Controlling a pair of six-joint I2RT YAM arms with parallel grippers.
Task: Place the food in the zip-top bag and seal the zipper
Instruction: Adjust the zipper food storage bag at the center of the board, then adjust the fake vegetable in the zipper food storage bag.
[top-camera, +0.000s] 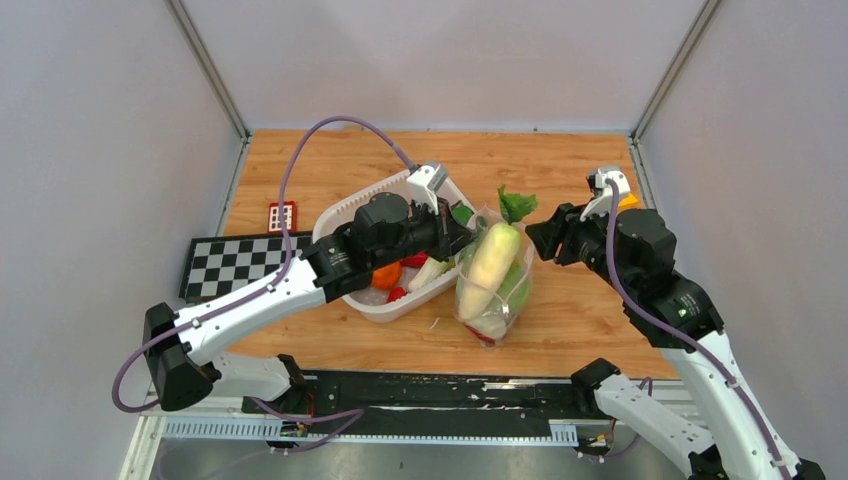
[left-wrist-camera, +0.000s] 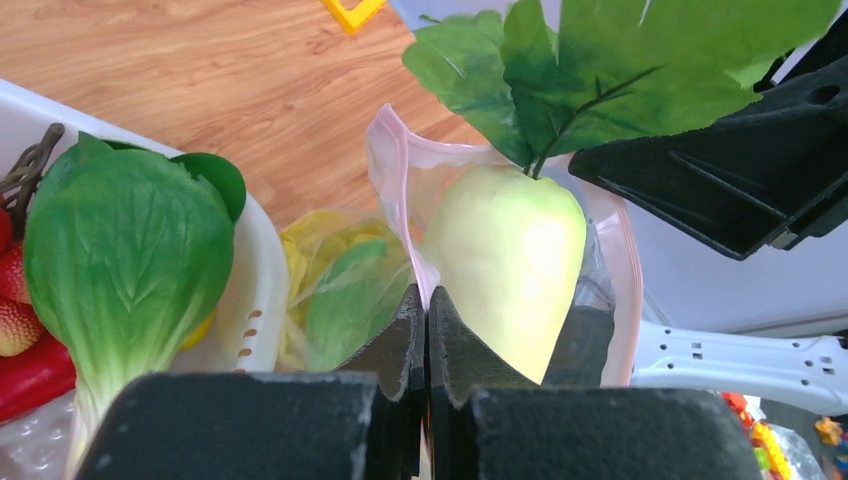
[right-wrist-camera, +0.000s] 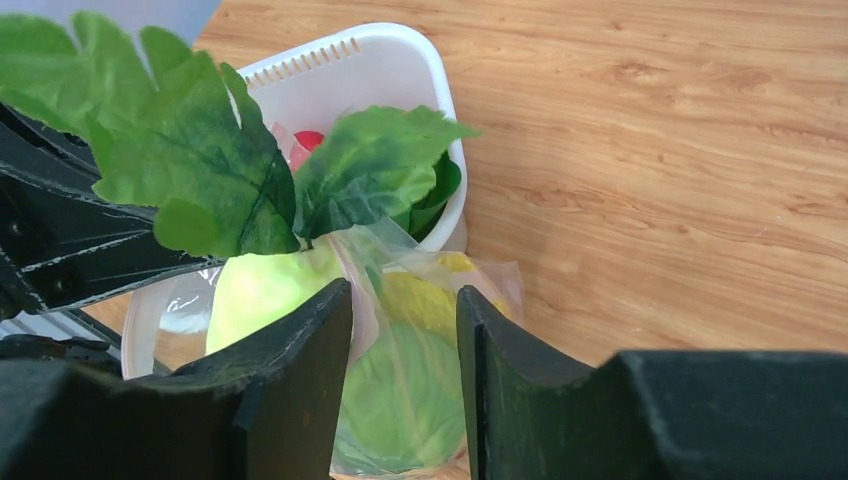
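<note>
Pinched flat at the bottom of the left wrist view, the left end effector (left-wrist-camera: 427, 305) has its jaws fully together on the near rim of the zip-top bag (left-wrist-camera: 598, 270), and the pale pink zipper (left-wrist-camera: 395, 190) curves up out of that pinch. Just beyond it the long white radish (left-wrist-camera: 510, 270) stands nose-down in the bag's mouth. Its green leaves (left-wrist-camera: 600, 60) fan out above the rim, and the yellow cabbage (left-wrist-camera: 305, 235) sits lower inside the film. On the opposite side the right end effector (right-wrist-camera: 405, 300) has its jaws well apart. The bag's far edge rises in the gap, and as far as I can tell nothing is gripped. The bag stands on the surface (top-camera: 580, 310) just beside the white tub (top-camera: 345, 215), where a green leafy piece (left-wrist-camera: 120, 250) and an orange piece (top-camera: 386, 275) lie, so loading looks unfinished. The main risk is that, with only one rim held, the floppy bag may slump or tip under the top-heavy radish and spill onto the wood. The radish's crown and leaves also cross the mouth, and unless pushed deeper they would probably block the zipper from closing. Dragging the pinched rim could fold the mouth shut.
</note>
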